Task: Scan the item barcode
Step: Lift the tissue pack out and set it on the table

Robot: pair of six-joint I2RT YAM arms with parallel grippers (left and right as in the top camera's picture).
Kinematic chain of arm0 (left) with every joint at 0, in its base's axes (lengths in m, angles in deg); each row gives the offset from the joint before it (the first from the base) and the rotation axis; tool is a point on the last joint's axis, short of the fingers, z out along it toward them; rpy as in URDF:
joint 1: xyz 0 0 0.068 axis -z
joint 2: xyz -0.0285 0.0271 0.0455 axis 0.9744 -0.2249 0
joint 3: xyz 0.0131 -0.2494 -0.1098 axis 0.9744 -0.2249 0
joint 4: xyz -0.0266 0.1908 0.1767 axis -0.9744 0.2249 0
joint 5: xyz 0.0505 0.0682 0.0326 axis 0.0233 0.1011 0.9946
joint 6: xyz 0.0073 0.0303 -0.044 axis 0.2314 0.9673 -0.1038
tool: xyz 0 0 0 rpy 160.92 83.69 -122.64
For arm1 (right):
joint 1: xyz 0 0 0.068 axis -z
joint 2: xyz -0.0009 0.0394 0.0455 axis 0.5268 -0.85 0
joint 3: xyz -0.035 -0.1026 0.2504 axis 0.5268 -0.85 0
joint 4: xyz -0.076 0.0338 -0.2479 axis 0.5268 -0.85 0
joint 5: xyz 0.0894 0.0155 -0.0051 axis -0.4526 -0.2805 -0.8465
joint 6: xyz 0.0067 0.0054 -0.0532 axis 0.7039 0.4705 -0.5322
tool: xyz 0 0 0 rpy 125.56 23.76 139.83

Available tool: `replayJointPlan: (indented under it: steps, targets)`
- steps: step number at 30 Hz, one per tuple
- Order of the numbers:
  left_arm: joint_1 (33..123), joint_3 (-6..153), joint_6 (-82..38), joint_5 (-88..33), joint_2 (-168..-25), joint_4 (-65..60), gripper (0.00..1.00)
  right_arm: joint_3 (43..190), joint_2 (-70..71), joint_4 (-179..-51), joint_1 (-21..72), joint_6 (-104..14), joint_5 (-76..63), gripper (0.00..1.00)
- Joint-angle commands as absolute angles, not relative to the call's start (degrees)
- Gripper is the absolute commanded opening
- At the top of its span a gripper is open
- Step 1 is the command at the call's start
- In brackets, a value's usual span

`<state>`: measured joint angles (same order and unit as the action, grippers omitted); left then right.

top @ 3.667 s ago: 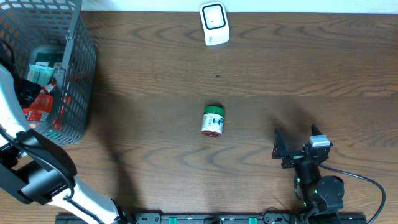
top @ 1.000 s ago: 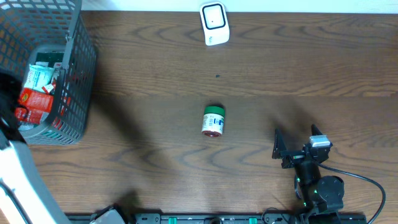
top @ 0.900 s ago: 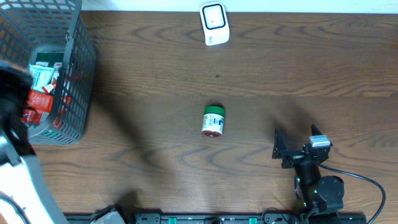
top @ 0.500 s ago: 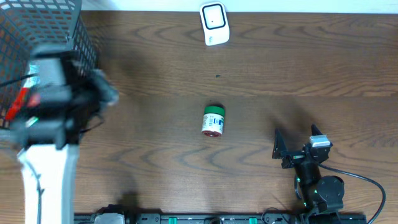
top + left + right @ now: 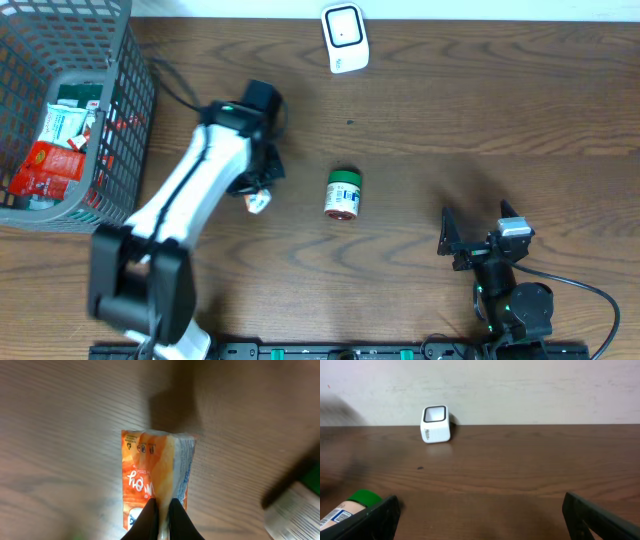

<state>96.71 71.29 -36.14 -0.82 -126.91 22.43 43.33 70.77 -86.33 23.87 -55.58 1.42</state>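
1. The orange packet (image 5: 155, 470) is pinched at one end between the closed fingers of the left gripper (image 5: 162, 510) and hangs over the wooden table (image 5: 450, 120).
2. It is near the left side of a green-capped bottle (image 5: 343, 194), which lies on its side mid-table; the two are apart.
3. The white scanner (image 5: 344, 38) stands at the far edge, well apart from the packet.
4. A grey basket (image 5: 120, 90) holding more packets sits far left.
5. The right gripper (image 5: 481, 502) sits near right, jaws spread wide, holding nothing.
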Motion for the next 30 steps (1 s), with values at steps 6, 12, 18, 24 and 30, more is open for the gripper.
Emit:
replayJointPlan:
  steps: [6, 12, 18, 24, 30]
  targets:
    - [100.2, 71.2, -32.8, 0.3, -134.7, 18.4, 0.41, 43.3, 70.9, -86.6, 24.3, -56.3, 1.4, 0.99]
    - [99.6, 74.6, -27.7, -0.6, -132.3, 20.1, 0.73, 43.3, 70.9, -86.6, 24.3, -56.3, 1.4, 0.99]
    - [97.1, 76.6, -27.2, -0.5, -125.1, 21.6, 0.74, 43.3, 70.9, -86.6, 24.3, -56.3, 1.4, 0.99]
    - [92.2, 76.1, -27.1, -0.6, -122.3, 25.3, 0.72, 43.3, 70.9, -86.6, 24.3, -56.3, 1.4, 0.99]
    - [88.0, 67.9, -19.9, -12.6, -122.5, 20.6, 0.68, 43.3, 70.9, -86.6, 24.3, -56.3, 1.4, 0.99]
